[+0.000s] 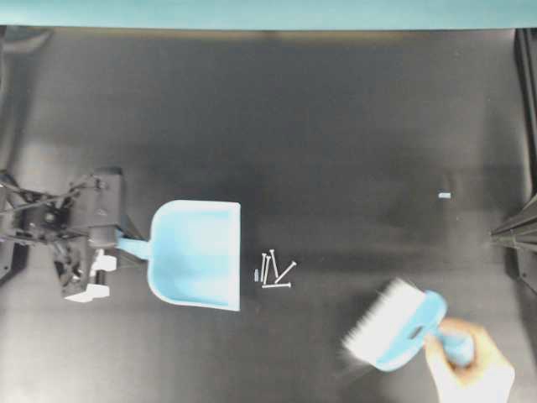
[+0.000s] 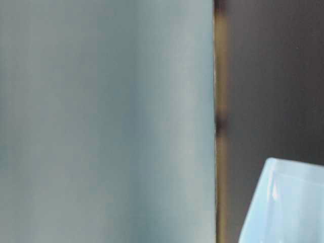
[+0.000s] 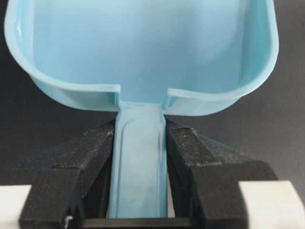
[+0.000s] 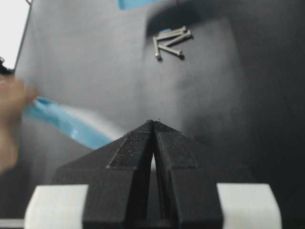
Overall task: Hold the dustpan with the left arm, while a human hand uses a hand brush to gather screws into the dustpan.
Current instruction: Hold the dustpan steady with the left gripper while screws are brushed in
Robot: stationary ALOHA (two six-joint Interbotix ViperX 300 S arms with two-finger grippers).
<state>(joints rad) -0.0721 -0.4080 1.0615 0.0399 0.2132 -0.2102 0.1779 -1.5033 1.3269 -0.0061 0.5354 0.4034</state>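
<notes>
The light blue dustpan (image 1: 197, 252) lies flat on the black table, mouth facing right. My left gripper (image 1: 127, 245) is shut on its short handle (image 3: 139, 157); the scoop fills the top of the left wrist view (image 3: 143, 52). Several thin silver screws (image 1: 273, 271) lie just right of the dustpan's mouth and show in the right wrist view (image 4: 170, 43). A human hand (image 1: 470, 369) at the lower right holds the pale blue hand brush (image 1: 394, 327), blurred, right of the screws. My right gripper (image 1: 495, 237) is shut and empty at the right edge, its fingertips (image 4: 153, 122) together.
A tiny pale blue speck (image 1: 445, 195) lies on the table at the right. A teal wall (image 1: 268, 13) runs along the far edge. The table-level view shows mostly that blurred teal surface (image 2: 101, 121) and a corner of the dustpan (image 2: 288, 207).
</notes>
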